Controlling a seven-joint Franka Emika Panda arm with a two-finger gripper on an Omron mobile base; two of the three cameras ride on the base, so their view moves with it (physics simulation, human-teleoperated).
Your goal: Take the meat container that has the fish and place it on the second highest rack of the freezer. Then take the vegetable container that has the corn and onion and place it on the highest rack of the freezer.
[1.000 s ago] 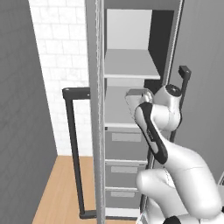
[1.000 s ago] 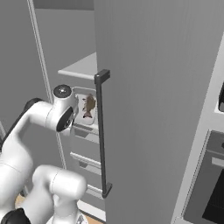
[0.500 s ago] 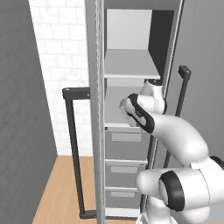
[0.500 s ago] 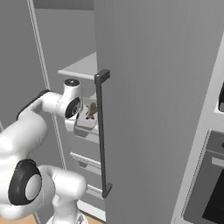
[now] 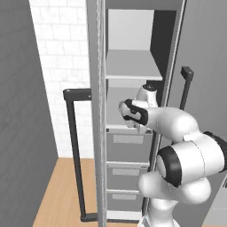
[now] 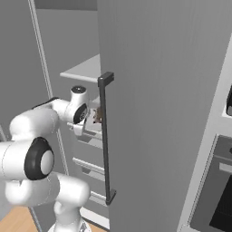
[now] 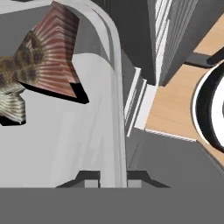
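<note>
Fish point(image 7: 26, 70) lies in the meat container point(image 7: 83, 131), up and to the left of the fingertips in the hand view, its reddish fan tail nearest the rim. The gripper point(image 7: 113, 177) is clenched on that container's thin rim wall, one finger tip point(image 7: 89, 178) inside and the other outside. In the left base view the hand is just in front of the freezer point(image 5: 133, 66), at about the level of the second highest rack point(image 5: 116, 104), with the highest rack point(image 5: 133, 66) above it. In the right base view the container point(image 6: 96, 121) peeks out beside the dark door handle point(image 6: 106, 136), just past the gripper.

The tray looks like a stiff, light, smooth-walled plastic shell, so a pinch on one edge probably lets it tilt or slip if the wrist rolls. The loose fish is large next to its tray and could slide across the slick floor. A level wrist seems wise, and the rim wall is the only real place to hold.
</note>
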